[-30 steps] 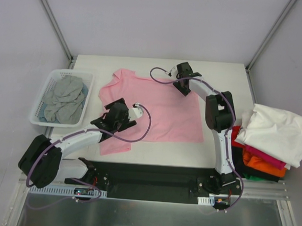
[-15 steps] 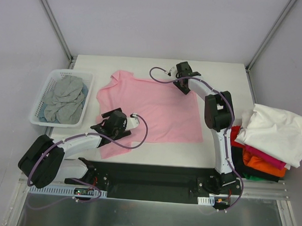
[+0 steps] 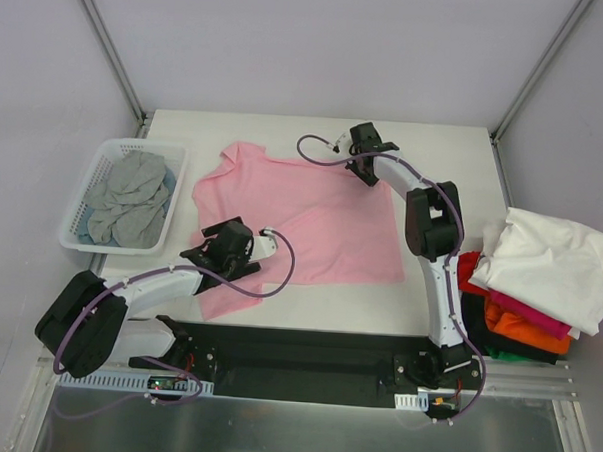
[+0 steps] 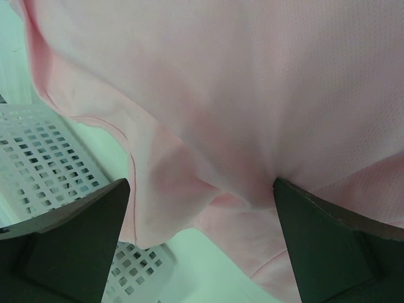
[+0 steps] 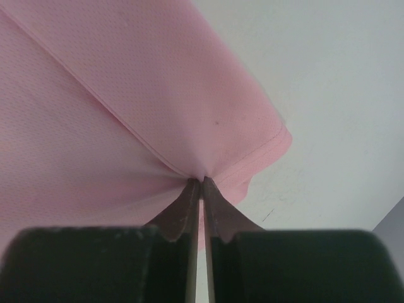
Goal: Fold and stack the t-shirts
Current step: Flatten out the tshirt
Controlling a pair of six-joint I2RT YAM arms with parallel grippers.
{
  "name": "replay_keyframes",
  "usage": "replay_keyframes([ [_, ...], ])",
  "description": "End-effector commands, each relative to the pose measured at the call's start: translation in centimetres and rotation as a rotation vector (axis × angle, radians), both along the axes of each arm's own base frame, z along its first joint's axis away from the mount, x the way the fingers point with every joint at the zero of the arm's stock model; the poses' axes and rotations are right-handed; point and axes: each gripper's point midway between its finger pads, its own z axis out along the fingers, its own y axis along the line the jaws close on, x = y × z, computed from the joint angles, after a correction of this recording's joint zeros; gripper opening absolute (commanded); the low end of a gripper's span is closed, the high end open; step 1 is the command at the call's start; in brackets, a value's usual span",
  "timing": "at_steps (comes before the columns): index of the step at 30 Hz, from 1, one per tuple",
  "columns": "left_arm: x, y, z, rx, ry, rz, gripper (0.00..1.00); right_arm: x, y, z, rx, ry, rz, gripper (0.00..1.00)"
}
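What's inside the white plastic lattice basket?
Crumpled grey cloth fills the basket; how many pieces there are, and anything beneath them, is covered.

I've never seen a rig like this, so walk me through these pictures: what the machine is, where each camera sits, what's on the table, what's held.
This is a pair of robot arms bolted at the near edge of a white table. The wide picture looks down from above; the other two come from a camera on each wrist. A pink t-shirt lies spread in the middle. The right hand is shut, pinching that shirt's far edge. The left hand is wide open over the shirt's near left part, holding nothing. A white basket at the left holds grey cloth; a pile of shirts, white on top, sits at the right.
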Motion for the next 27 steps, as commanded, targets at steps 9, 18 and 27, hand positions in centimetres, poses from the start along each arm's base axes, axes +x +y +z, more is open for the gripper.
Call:
replay_keyframes([
  [9, -0.8, 0.1, -1.3, 0.010, 0.077, 0.013, 0.99, 1.3, -1.4, 2.0, -0.057, -0.054, -0.008, 0.01],
  [18, -0.3, -0.6, -1.1, -0.012, 0.081, 0.012, 0.99, 3.6, -3.2, 5.0, -0.123, -0.149, -0.032, 0.01],
  [27, -0.4, -0.9, -1.5, -0.018, 0.096, 0.018, 0.99, 6.8, -3.1, 5.8, -0.169, -0.244, -0.016, 0.01],
])
